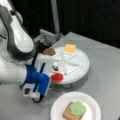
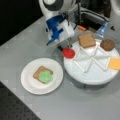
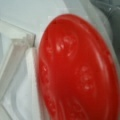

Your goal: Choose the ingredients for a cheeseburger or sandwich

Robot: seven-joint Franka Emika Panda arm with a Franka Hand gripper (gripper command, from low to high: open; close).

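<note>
The red tomato disc point(image 1: 57, 77) point(image 2: 68, 53) hangs at the near rim of the white divided tray point(image 1: 82, 62) point(image 2: 90, 75), partly past its edge. My gripper point(image 1: 55, 71) point(image 2: 64, 47) is right over it and open. The tomato point(image 3: 77, 72) fills the wrist view, tilted beside a tray divider. On the tray lie a brown bread slice point(image 2: 86, 40), a dark round patty point(image 1: 49, 51) point(image 2: 107, 44) and a yellow cheese square point(image 1: 69, 48) point(image 2: 115, 63). The sandwich on the round white plate point(image 1: 60, 105) point(image 2: 27, 80) is a bread slice point(image 1: 68, 114) point(image 2: 38, 71) topped with green lettuce point(image 1: 77, 108) point(image 2: 45, 76).
The grey table point(image 1: 105, 82) point(image 2: 75, 105) carries both the tray and the plate. A grey metal fixture point(image 1: 48, 36) point(image 2: 93, 18) stands behind the tray. The arm's white body point(image 1: 17, 42) takes up a front view's left side.
</note>
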